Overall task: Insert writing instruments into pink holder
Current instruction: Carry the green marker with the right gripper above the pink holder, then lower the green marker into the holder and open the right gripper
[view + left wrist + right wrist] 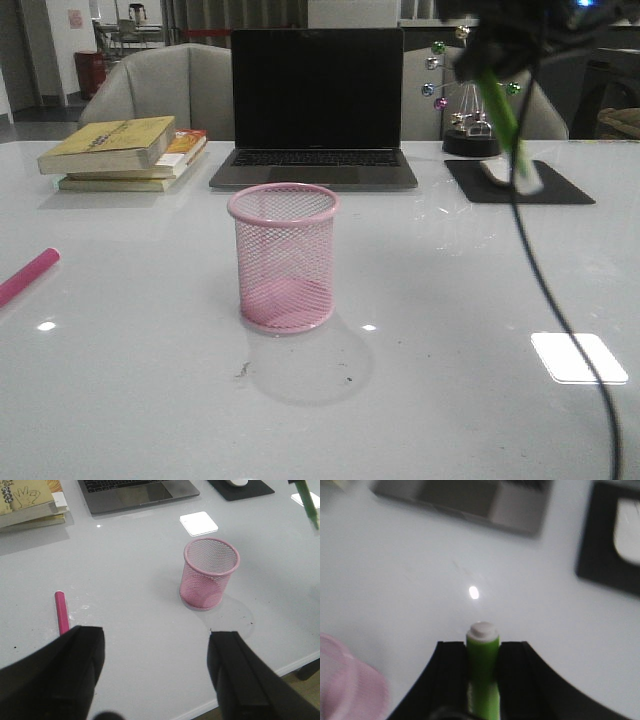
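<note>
Pink mesh holder point(284, 257) stands empty mid-table point(450, 400), so neither pen is in yet. Right fingers point(482, 652) are clamped on the green marker point(505, 125), held in the air at the holder's 2 o'clock, white tip down. Left fingers point(155, 675) hang spread wide, holding nothing. A pink marker point(27, 276) lies flat at the holder's 9 o'clock, well apart. Both insertions remain.

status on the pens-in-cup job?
None done: the pink cup is empty. In hand: the right gripper is shut on the green marker, held in the air off to the cup's right. Left: drop it in, then fetch the pink marker lying on the table; the left gripper is open.
</note>
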`<control>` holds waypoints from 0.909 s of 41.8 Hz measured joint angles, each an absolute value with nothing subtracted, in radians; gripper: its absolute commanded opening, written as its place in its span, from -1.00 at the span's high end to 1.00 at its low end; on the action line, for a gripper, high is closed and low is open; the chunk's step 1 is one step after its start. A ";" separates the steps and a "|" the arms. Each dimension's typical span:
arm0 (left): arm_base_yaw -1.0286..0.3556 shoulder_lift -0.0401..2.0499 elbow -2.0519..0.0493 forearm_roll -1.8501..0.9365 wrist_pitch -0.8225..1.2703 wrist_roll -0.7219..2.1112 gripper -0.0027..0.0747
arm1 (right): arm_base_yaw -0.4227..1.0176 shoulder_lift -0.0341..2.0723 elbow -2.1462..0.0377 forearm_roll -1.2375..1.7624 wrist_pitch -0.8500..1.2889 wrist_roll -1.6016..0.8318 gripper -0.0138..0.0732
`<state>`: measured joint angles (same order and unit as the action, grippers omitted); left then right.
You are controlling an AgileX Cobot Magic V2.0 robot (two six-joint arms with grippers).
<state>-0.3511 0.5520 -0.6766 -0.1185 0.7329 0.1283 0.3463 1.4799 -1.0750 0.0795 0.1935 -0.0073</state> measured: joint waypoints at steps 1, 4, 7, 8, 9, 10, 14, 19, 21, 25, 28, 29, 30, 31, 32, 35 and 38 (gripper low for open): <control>-0.351 0.552 -0.677 -0.119 0.733 0.128 -0.38 | 0.374 1.466 -1.052 0.080 0.140 -0.007 0.23; -0.351 0.552 -0.677 -0.119 0.733 0.128 -0.38 | 0.456 1.439 -1.001 0.084 -0.031 -0.007 0.23; -0.351 0.552 -0.677 -0.119 0.733 0.128 -0.38 | 0.533 1.439 -0.956 0.084 -0.206 -0.009 0.23; -0.351 0.552 -0.677 -0.119 0.733 0.128 -0.38 | 0.550 1.446 -0.945 0.084 -0.264 -0.009 0.23; -0.351 0.552 -0.677 -0.119 0.733 0.128 -0.38 | 0.567 1.452 -0.935 0.084 -0.306 -0.009 0.23; -0.351 0.552 -0.677 -0.119 0.733 0.128 -0.38 | 0.586 1.458 -0.924 0.084 -0.346 -0.009 0.23; -0.351 0.552 -0.677 -0.119 0.733 0.128 -0.38 | 0.634 1.506 -0.908 0.084 -0.495 -0.009 0.23; -0.351 0.552 -0.677 -0.119 0.733 0.128 -0.38 | 0.653 1.590 -0.908 0.084 -0.620 -0.009 0.23; -0.351 0.552 -0.677 -0.119 0.733 0.128 -0.38 | 0.656 1.624 -0.908 0.084 -0.649 -0.009 0.23; -0.351 0.552 -0.677 -0.119 0.733 0.128 -0.38 | 0.656 1.682 -0.908 0.084 -0.673 -0.009 0.23; -0.351 0.552 -0.677 -0.119 0.733 0.128 -0.38 | 0.656 1.725 -0.908 0.084 -0.673 -0.009 0.23; -0.351 0.552 -0.677 -0.119 0.733 0.128 -0.38 | 0.656 1.738 -0.908 0.084 -0.673 -0.009 0.23; -0.351 0.552 -0.677 -0.119 0.733 0.128 -0.38 | 0.656 1.751 -0.908 0.084 -0.673 -0.009 0.22; -0.351 0.552 -0.677 -0.119 0.733 0.128 -0.38 | 0.656 1.763 -0.908 0.084 -0.673 -0.009 0.20; -0.351 0.552 -0.677 -0.119 0.733 0.128 -0.38 | 0.656 1.769 -0.908 0.084 -0.673 -0.009 0.18; -0.351 0.552 -0.677 -0.119 0.733 0.128 -0.38 | 0.656 1.792 -0.908 0.084 -0.665 -0.009 0.06; -0.351 0.552 -0.677 -0.119 0.733 0.128 -0.38 | 0.656 1.802 -0.908 0.084 -0.639 -0.009 -0.14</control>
<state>-0.3511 0.5520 -0.6766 -0.1185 0.7329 0.1283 0.6556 1.8018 -0.9083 0.0836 -0.6392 -0.0088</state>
